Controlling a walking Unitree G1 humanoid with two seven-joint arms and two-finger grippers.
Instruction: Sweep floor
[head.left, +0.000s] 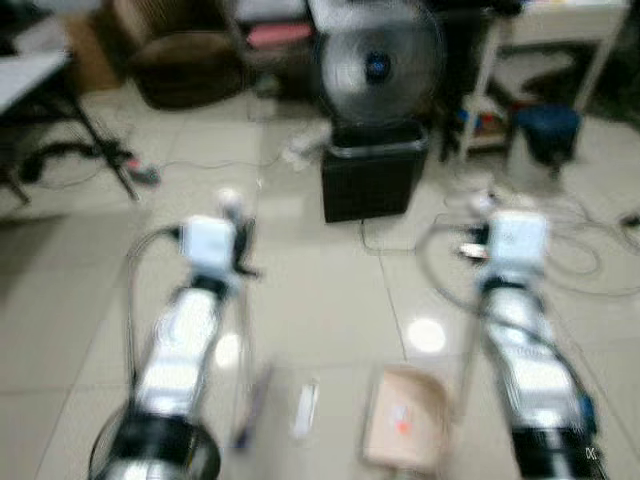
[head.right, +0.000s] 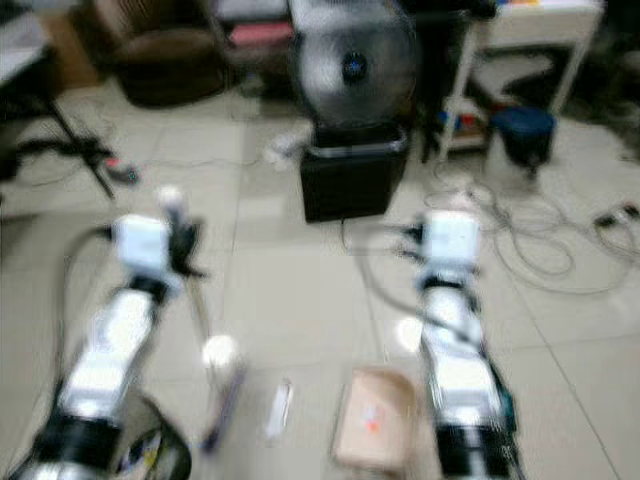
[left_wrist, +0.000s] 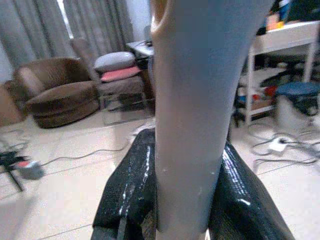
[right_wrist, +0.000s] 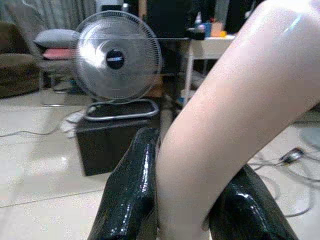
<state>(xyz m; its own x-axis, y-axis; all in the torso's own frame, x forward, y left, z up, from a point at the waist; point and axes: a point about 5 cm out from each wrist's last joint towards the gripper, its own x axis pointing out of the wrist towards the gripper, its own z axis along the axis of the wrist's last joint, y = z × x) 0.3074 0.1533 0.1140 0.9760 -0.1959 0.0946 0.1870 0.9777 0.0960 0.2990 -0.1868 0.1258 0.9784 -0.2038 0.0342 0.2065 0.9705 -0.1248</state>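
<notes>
In the left eye view, blurred as though the robot is walking, both silver arms reach forward over the tiled floor (head.left: 330, 290); the left gripper (head.left: 232, 215) holds a pale handle that runs down toward the floor as a thin stick, its lower end a dark smear I take for the broom (head.left: 250, 400), and the right gripper (head.left: 485, 215) carries a second handle whose lower end seems to be the tan dustpan (head.left: 405, 420) low between the arms; a small white scrap (head.left: 305, 408) lies on the tiles just beside the dustpan, and a fan (head.left: 378, 62) stands on a black box (head.left: 372, 180) ahead; the right eye view gives the same layout; in the left wrist view the two black fingers (left_wrist: 127, 195) are clenched around the pale broom handle (left_wrist: 195, 115); in the right wrist view the fingers (right_wrist: 132, 185) grasp the dustpan handle (right_wrist: 225, 115) likewise; the step in hand looks like carrying both tools to the debris, and next the broom head must come down beside the scrap with the dustpan set flat against the floor; no readable writing or brand can be made out, the fan's centre badge being too blurred.
</notes>
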